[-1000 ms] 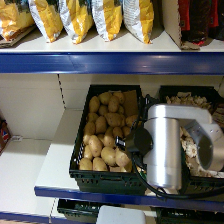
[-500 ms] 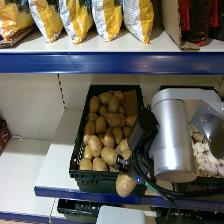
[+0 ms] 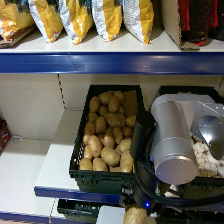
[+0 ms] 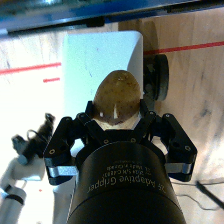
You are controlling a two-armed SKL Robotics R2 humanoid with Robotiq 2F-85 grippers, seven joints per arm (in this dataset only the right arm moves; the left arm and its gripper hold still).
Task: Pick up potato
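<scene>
A large oval potato with smooth pale yellow-tan skin [image 4: 117, 95] sits clamped between the two black fingers [image 4: 89, 116] of the robot's black right gripper [image 4: 118, 120], which grips it on both sides with the tuber's rounded end jutting clear beyond the fingertips. In the head view the same potato [image 3: 135, 215] hangs at the lower edge of the scene, below and in front of the blue shelf lip [image 3: 80, 194], outside the black plastic slatted crate [image 3: 80, 155] and apart from the heap of smaller tan potatoes [image 3: 107, 135] that fills it. The silver-grey cylindrical right arm [image 3: 172, 140] rises in front of a neighbouring black crate of small whitish garlic bulbs, hiding much of it. Above, yellow and silver snack bags [image 3: 90, 17] line the upper white shelf behind a blue front rail [image 3: 100, 62]. From the wrist camera, the potato hangs over a pale white surface [image 4: 95, 55], with a black wheel [image 4: 161, 75] and a wooden floor marked by a red line [image 4: 190, 47] beyond it
</scene>
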